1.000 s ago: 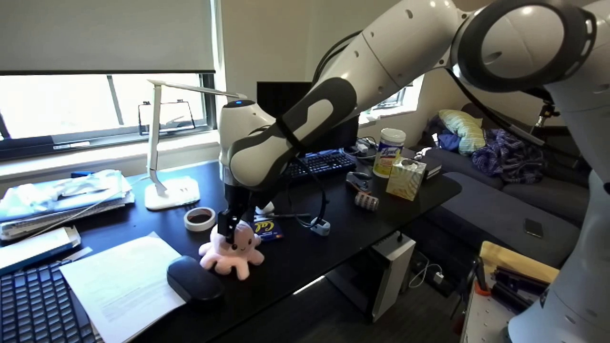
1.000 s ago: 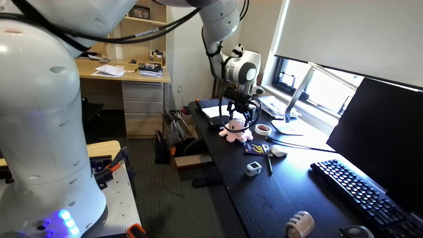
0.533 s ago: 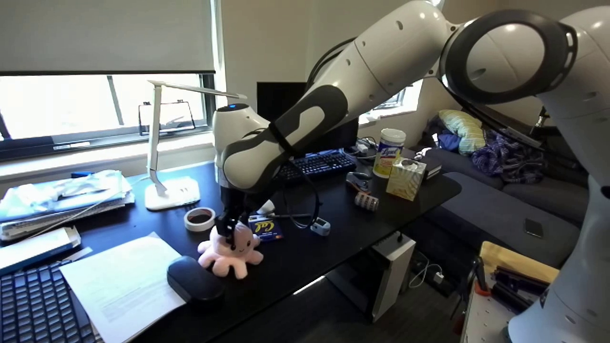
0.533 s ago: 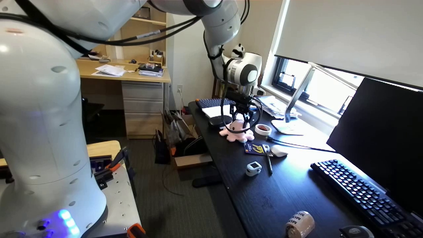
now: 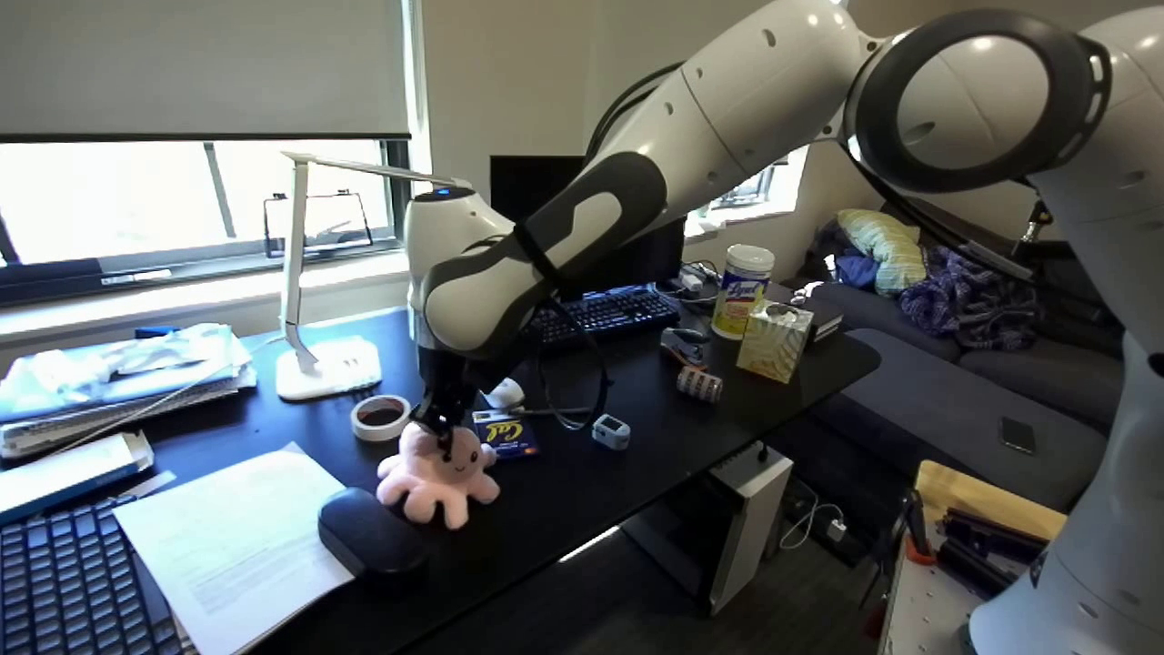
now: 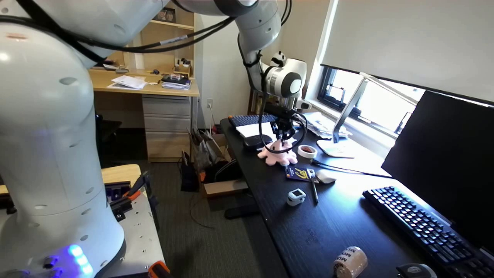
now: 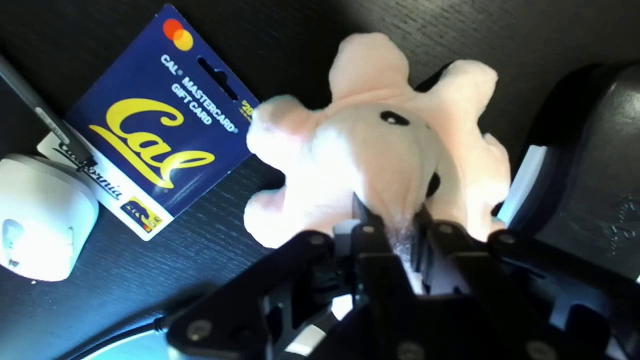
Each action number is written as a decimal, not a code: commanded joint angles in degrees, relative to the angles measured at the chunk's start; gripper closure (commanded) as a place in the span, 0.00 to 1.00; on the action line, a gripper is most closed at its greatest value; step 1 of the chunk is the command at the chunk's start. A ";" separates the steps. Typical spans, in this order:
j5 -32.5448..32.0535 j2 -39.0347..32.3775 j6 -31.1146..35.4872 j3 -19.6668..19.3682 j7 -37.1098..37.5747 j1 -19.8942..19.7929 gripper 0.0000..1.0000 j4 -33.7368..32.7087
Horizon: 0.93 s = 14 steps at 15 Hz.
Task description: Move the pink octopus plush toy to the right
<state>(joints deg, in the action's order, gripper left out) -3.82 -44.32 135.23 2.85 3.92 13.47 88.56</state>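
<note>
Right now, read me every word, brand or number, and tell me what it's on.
"CAL® MASTERCARD® GIFT CARD": gift card.
"Cal": gift card, yellow.
"California": gift card, white strip, partly covered.
"20": gift card, edge; print around it blurred.
"Lysol": canister, in an exterior view.
Too small or blurred: marks on wrapped roll, black object, printed paper, both keyboards.

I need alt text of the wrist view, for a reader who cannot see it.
A gripper pinches a pink octopus plush toy by its head, seen against a dark desk. On the left, a pen overlaps a blue Cal gift card; on the right, a black object is cut off by the frame.
</note>
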 commanded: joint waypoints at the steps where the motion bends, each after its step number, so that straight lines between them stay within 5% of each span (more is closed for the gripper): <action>1: 0.35 5.14 -0.15 0.45 0.75 -0.95 1.00 3.83; 7: 1.61 17.18 1.54 -1.67 6.92 -3.03 0.97 13.51; 14: 7.63 27.78 0.94 -6.21 10.64 -11.91 0.97 22.62</action>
<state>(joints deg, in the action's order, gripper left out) 0.38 -21.67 135.46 -2.51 13.37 5.30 105.70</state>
